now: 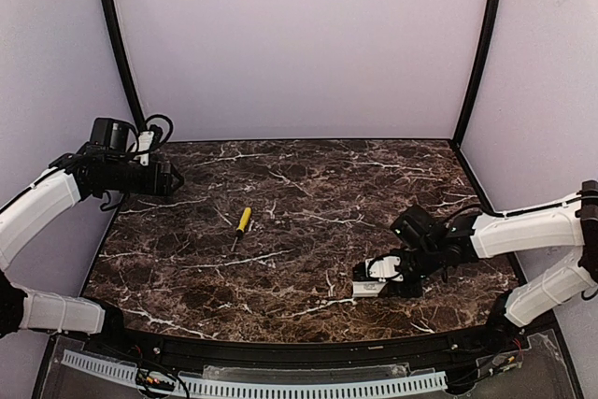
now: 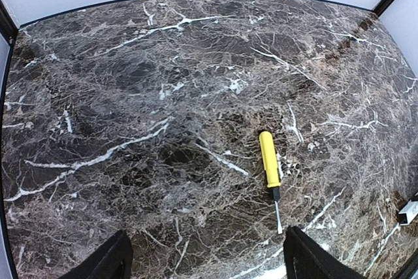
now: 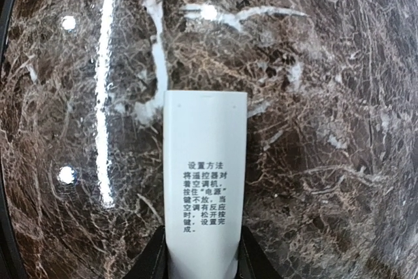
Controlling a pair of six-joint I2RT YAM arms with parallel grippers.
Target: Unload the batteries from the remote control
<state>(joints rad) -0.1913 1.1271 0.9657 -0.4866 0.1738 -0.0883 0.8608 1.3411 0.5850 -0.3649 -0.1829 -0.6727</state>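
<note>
The remote control (image 3: 205, 174) is a slim white bar with small dark print on its upward face, lying on the marble at the front right (image 1: 372, 279). My right gripper (image 3: 204, 256) has its two dark fingers pressed against the remote's long sides at its near end, shut on it (image 1: 391, 273). The batteries are hidden; no battery bay shows. My left gripper (image 1: 170, 178) hangs high over the table's far left corner, open and holding nothing, its fingertips (image 2: 112, 262) wide apart over bare marble.
A yellow-handled screwdriver (image 1: 242, 223) with a dark shaft lies near the table's middle, also in the left wrist view (image 2: 269, 166). White walls and black corner posts enclose the dark marble table (image 1: 299, 184).
</note>
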